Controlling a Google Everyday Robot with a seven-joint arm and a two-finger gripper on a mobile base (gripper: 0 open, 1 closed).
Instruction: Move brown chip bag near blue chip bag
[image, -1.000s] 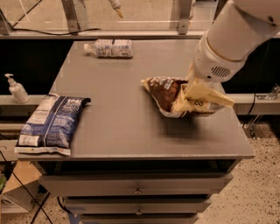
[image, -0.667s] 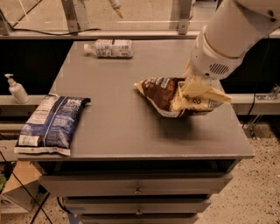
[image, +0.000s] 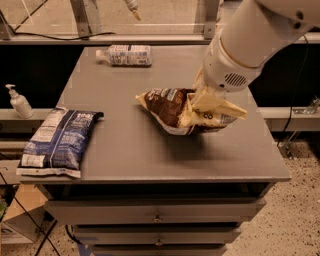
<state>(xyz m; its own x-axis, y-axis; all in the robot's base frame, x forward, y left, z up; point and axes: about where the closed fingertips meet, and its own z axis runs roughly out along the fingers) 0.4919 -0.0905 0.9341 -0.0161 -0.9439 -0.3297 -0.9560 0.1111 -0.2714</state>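
Leftward is where the brown chip bag (image: 167, 107) and the gripper (image: 202, 111) have gone since a second ago, away from the right edge of the counter (image: 150, 160) and toward its middle. The gripper's cream fingers (image: 220, 106) are clamped on the bag's right half, pinching the crinkled foil, and the thick white arm comes down to them from the upper right. The bag is tilted, its dark front facing up and its pointed left end toward the left edge; a shadow lies on the counter under it, though I cannot tell whether its underside touches the surface. The blue chip bag (image: 57, 142) lies flat at the front left corner, its left side and front end hanging slightly over the edges, well apart from the brown bag with bare grey surface between them. A white-labelled plastic bottle (image: 125, 55) lies on its side near the back edge, left of centre. Off the left edge, a pump bottle (image: 19, 102) stands on a lower ledge.
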